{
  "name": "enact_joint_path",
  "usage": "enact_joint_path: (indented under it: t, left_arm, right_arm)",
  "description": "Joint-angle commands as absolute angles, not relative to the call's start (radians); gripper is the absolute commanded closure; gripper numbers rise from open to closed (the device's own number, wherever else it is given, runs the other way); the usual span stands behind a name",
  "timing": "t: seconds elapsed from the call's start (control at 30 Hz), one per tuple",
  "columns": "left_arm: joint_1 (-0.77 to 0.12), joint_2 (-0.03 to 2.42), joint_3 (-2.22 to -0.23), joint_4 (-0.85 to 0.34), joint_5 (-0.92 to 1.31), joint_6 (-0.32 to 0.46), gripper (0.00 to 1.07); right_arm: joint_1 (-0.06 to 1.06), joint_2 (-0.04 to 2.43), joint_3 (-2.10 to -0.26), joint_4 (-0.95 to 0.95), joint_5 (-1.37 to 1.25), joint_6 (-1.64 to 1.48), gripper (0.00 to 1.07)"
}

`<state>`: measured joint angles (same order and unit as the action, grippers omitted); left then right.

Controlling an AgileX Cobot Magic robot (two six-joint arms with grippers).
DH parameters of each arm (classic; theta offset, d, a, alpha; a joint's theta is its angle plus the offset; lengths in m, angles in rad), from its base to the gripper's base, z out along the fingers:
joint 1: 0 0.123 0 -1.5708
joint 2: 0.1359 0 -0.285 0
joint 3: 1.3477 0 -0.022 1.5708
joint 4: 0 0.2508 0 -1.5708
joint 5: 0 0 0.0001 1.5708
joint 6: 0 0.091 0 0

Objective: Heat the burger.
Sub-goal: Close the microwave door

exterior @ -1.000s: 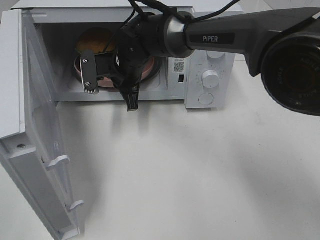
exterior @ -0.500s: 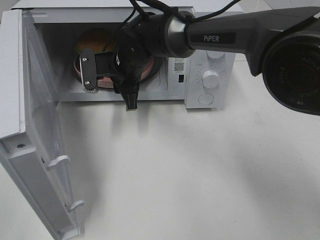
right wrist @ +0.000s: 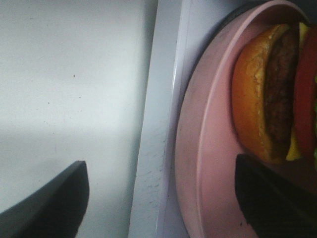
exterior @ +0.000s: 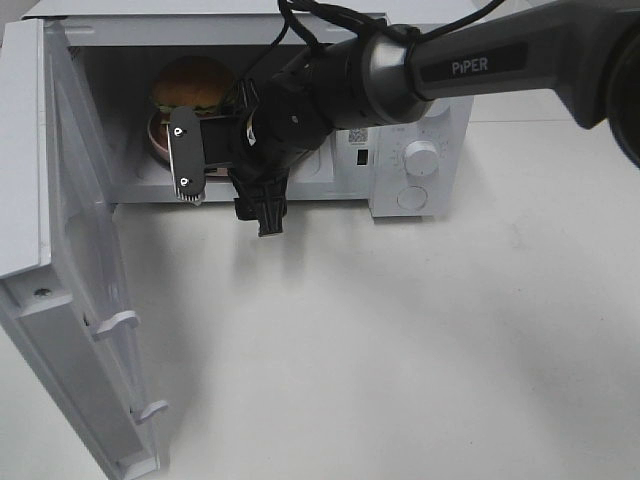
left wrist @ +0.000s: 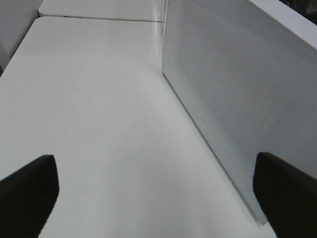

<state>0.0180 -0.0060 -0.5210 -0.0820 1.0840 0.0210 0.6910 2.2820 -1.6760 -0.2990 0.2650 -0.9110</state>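
Right claw point(exterior: 225, 192) opened, arm point(exterior: 480, 65) stretched to microwave point(exterior: 420, 120); burger point(exterior: 190, 82) inside.

A: Rt wrist cam, what's in it?
B: Got burger point(right wrist: 267, 94) on pink plate point(right wrist: 198, 148), patty & cheese showing. Plate's just beside white sill point(right wrist: 158, 124).
A: And gripper point(right wrist: 159, 171)?
B: Its fingers point(right wrist: 49, 208) spread wide: one over tabletop point(right wrist: 69, 74), other over plate.

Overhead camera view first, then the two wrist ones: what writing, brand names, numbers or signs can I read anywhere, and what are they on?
"PiPER": white letters on the right arm, overhead view.
QR-code sticker on the microwave front: its print is too small to read.
Markings around the knobs: too faint to read.
Wrist views: no text.
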Motion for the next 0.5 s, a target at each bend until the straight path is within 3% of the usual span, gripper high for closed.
enact_joint_path:
  t: [0.03, 0.5]
  left_arm:
    - [0.018, -0.021, -0.519, -0.083, 1.071, 0.022, 0.07]
    - [0.018, -0.021, -0.519, -0.083, 1.071, 0.022, 0.07]
  right_arm:
    - [0.688, 2.225, -1.596, -0.298, 0.201, -0.907, 0.24]
    - [0.688, 2.041, -1.354, -0.343, 0.121, -0.838, 0.26]
